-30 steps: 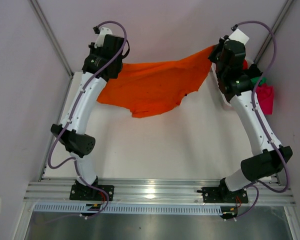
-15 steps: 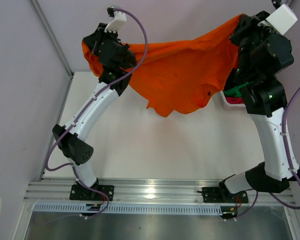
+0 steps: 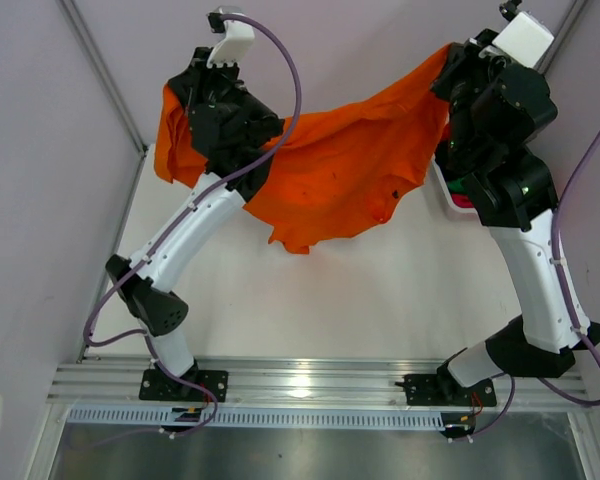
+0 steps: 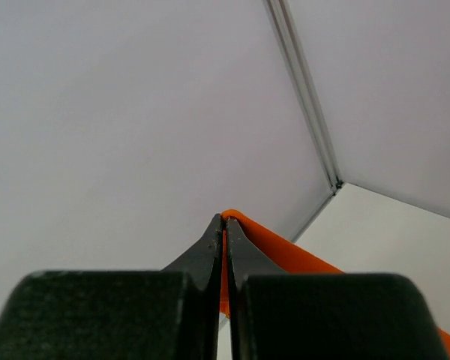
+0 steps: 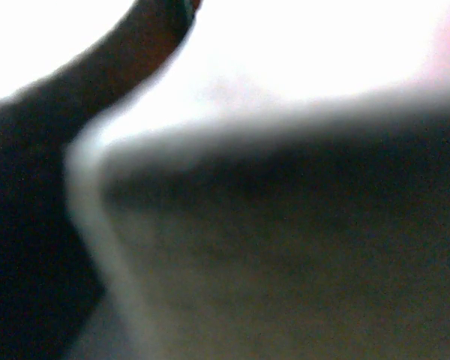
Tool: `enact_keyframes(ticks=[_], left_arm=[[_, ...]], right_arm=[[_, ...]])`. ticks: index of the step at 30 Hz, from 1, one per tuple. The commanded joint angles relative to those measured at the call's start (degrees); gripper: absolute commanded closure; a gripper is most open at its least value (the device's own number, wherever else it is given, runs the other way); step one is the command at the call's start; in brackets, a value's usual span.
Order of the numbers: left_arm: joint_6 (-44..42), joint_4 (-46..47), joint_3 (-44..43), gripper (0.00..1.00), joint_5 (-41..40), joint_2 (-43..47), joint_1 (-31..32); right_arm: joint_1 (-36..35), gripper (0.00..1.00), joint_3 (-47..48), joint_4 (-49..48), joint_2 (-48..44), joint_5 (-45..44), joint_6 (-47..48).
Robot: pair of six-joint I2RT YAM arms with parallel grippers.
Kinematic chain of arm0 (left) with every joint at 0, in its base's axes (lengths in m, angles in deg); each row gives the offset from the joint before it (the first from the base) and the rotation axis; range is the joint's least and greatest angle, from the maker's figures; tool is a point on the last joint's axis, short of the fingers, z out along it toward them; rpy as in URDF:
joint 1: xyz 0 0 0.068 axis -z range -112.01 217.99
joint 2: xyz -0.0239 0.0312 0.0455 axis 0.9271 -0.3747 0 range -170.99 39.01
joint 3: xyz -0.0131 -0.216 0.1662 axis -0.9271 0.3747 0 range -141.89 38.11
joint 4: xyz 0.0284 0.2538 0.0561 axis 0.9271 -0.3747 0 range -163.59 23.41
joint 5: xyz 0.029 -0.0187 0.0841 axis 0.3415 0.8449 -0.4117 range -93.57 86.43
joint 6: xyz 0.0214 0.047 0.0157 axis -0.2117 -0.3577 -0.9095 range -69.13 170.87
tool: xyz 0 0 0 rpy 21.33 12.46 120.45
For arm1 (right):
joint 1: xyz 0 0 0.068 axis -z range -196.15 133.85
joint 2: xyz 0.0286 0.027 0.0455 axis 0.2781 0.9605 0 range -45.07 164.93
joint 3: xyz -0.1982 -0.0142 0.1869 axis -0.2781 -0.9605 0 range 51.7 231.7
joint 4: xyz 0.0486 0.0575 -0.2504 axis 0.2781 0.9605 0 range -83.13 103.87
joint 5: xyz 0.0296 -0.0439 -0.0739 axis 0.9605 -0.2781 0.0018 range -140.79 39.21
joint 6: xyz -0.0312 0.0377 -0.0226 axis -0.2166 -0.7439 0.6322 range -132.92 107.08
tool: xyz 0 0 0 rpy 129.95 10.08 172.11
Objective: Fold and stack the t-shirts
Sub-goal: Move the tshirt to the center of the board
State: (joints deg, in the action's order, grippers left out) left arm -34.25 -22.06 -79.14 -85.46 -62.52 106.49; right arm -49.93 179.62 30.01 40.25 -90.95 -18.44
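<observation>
Up over the table (image 3: 360, 300), a shirt (image 3: 340, 170) slung between left arm (image 3: 195, 225) and right arm (image 3: 535, 270), more shirts (image 3: 467, 196) tucked behind the right arm.

Orange t-shirt (image 3: 340, 165) aloft, spread, sagging

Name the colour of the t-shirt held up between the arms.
Plain bright orange; the t-shirt shows best in the top external view.

Right wrist view: entirely defocused; nothing identifiable. Top view: the right arm (image 3: 528, 255) hides most of the basket (image 3: 444, 196) and the t-shirts (image 3: 464, 200) inside it.
</observation>
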Motion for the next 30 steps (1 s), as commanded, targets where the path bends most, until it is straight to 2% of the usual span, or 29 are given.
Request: enact_keyframes(ticks=[1, 9, 11, 14, 16, 22, 26, 30], left_arm=[[-0.6, 1.0, -2.9, 0.99, -0.2, 3.0, 2.3], [1.4, 2.7, -0.4, 0.99, 0.3, -6.5, 0.4], [0.5, 4.9, 0.5, 0.99, -0.6, -9.3, -1.1], [-3.5, 13.9, 1.3, 0.99, -2.7, -15.5, -5.4], [-5.4, 15.9, 1.4, 0.99, -4.3, -20.1, -7.0], [-15.9, 31.7, 1.5, 0.99, -5.8, -31.2, -10.5], [-13.1, 29.8, -1.2, 0.99, -5.7, -33.6, -12.5], [-11.4, 30.2, -4.2, 0.99, -5.7, -33.4, -14.4]], right_arm=[[-1.0, 1.00, 3.9, 0.2, -0.2, -3.4, 0.3], [0.0, 1.00, 5.1, -2.7, 7.0, -8.4, 5.3], [2.7, 1.00, 5.2, -2.0, 9.2, -5.9, 3.6], [8.5, 1.00, 3.9, 1.0, 14.0, 1.0, -3.8], [10.7, 1.00, 1.7, -0.4, 15.7, 3.6, -4.9], [12.2, 1.00, -8.6, -12.2, 21.3, 10.9, -4.1], [12.3, 1.00, -10.3, -17.8, 25.3, 13.5, -3.1], [12.5, 1.00, -16.6, -26.5, 26.6, 18.4, -2.7]])
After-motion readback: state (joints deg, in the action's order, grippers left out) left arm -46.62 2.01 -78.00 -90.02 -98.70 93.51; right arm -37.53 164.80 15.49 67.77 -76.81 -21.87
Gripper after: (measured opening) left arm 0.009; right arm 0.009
